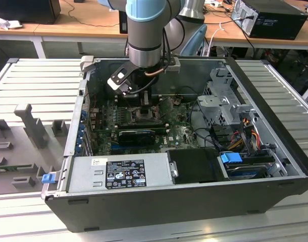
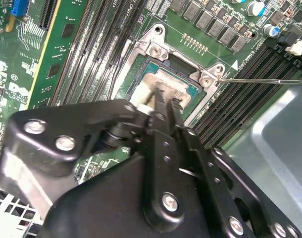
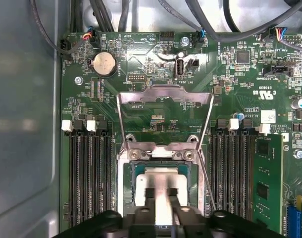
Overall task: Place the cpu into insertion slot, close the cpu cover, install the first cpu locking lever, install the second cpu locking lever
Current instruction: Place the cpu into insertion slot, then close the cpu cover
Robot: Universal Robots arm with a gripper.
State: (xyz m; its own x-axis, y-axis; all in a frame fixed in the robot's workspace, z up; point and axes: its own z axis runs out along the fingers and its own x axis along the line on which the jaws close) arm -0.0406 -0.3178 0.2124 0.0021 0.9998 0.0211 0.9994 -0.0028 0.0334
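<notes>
Silver-grey metal sitting in the socket, jaws poised right over it.

The cpu (image 3: 163,177) is lying flat in the insertion slot (image 3: 127,188), which in the exterior view is sitting at twelve o'clock from the black graphics card (image 1: 136,135). The gripper (image 3: 163,193) is pointing down onto the chip's top face, its jaws drawn narrow, almost together, gripping nothing I can make out. Taking the jaws as six o'clock of the socket, the cpu cover (image 3: 163,91) is standing open at twelve, and one thin locking lever (image 3: 204,173) is lying along the three o'clock side.
</notes>
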